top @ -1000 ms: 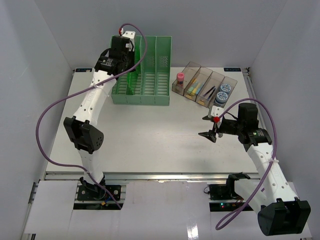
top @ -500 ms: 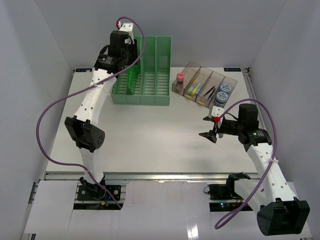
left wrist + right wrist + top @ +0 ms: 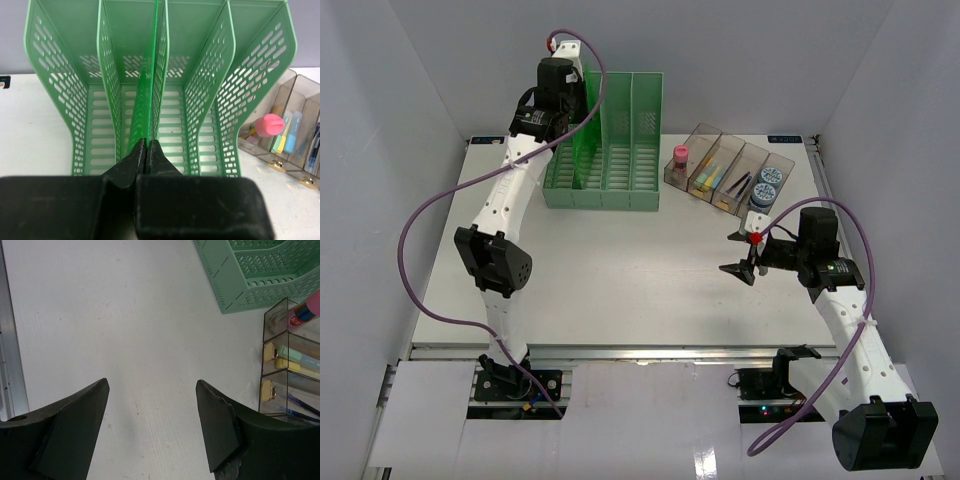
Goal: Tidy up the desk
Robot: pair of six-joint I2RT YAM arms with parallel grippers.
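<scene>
Lifts the left gripper a little higher and farther toward the back wall than a second ago, above the green file rack. Takes the thin green sheet, pinched between the closed fingers, along with it. Shifts the left elbow slightly up and inward. Swings the purple cable loop a touch wider.

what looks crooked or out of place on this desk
The clear organizer sits turned at an angle to the edges of the desk, while the green file rack beside it stands square. Nothing looks spilled or broken. The thin green folder pinched by the left gripper stands in the rack.
</scene>
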